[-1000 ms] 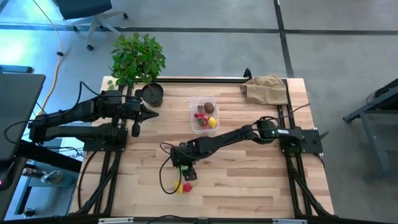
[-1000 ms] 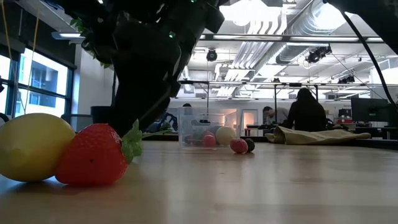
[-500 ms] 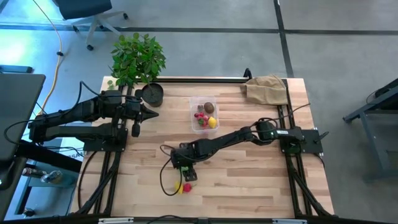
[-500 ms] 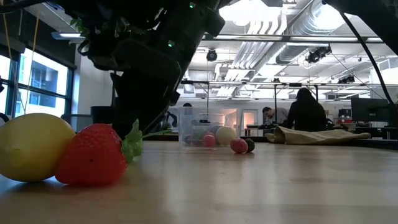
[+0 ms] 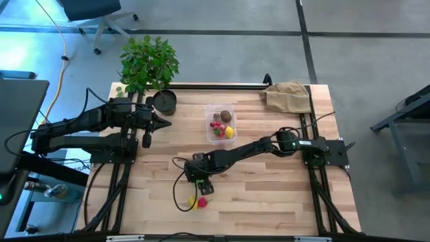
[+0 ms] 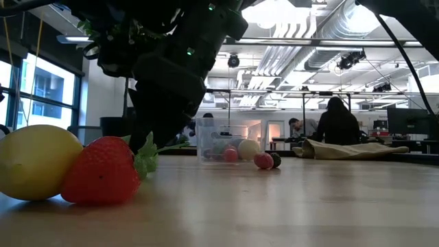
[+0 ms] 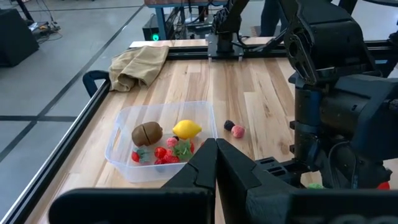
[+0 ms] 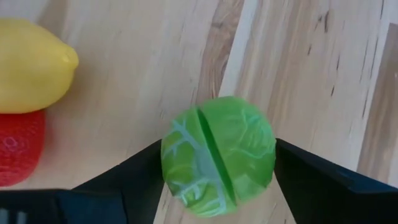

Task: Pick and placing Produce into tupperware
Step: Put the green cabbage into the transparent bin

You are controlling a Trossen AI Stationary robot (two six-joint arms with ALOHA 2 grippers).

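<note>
Left gripper closed, parked by the pot. Mid-table I see the tub: clear, rounded corners, holding a brown kiwi, lemon and red berries. Right gripper sits low at the front with a green cabbage between its wide-set fingers, touching both. Another lemon and strawberry lie just beside it.
</note>
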